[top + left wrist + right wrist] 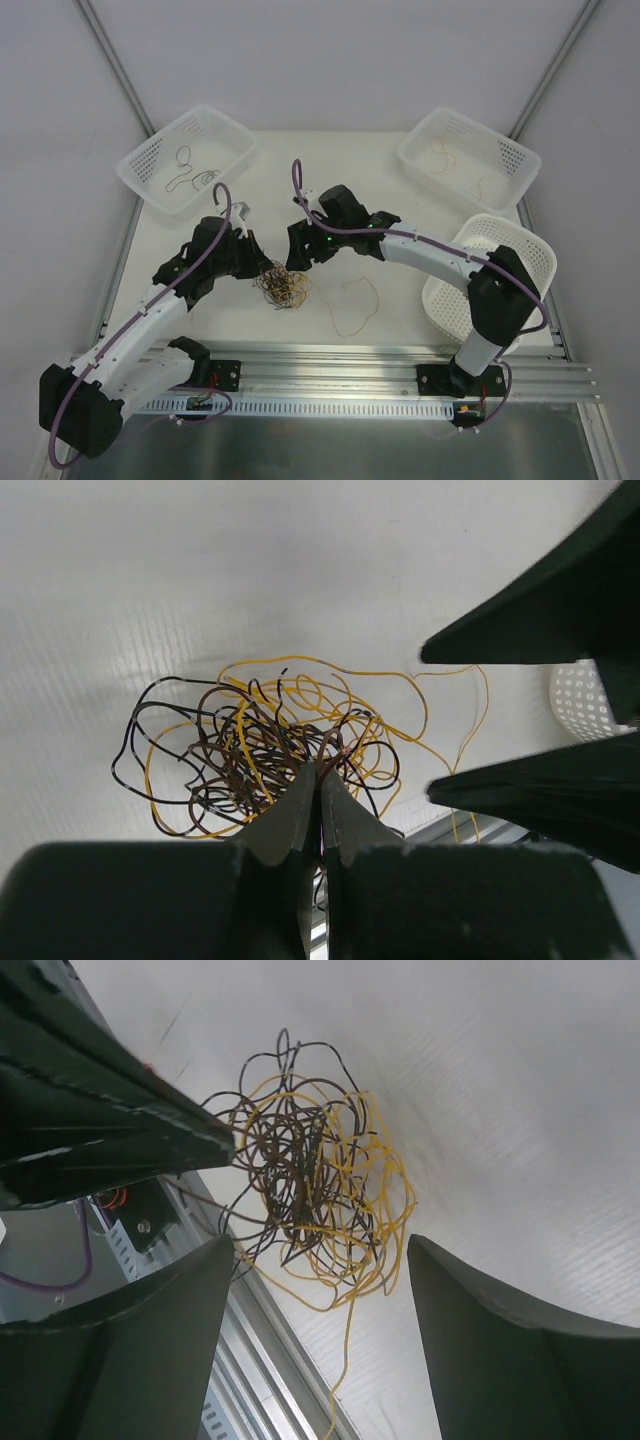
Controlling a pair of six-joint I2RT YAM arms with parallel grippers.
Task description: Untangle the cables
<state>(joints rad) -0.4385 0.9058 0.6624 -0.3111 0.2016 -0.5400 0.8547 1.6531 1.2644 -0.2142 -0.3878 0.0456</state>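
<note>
Item: cable tangle (283, 284), yellow, brown and black strands, near the table (350, 160) centre; one loose yellow cable (355, 305) at its 3 o'clock.
Left gripper (320, 770): jaws closed, pinching strands at the tangle's 10 o'clock edge.
Right gripper (315, 1250): jaws wide open above.
Risk: a pull drags the whole knot and tightens its loops.
Unclear: which strands are pinched; the knot interior is unreadable.

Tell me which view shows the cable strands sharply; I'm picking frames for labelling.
Left wrist: cables sharp and evenly lit, left fingers dark and soft-edged. Right wrist: also crisp, right fingers blurred silhouettes. Top external: they shrink to a tiny clump, barely separable.
</note>
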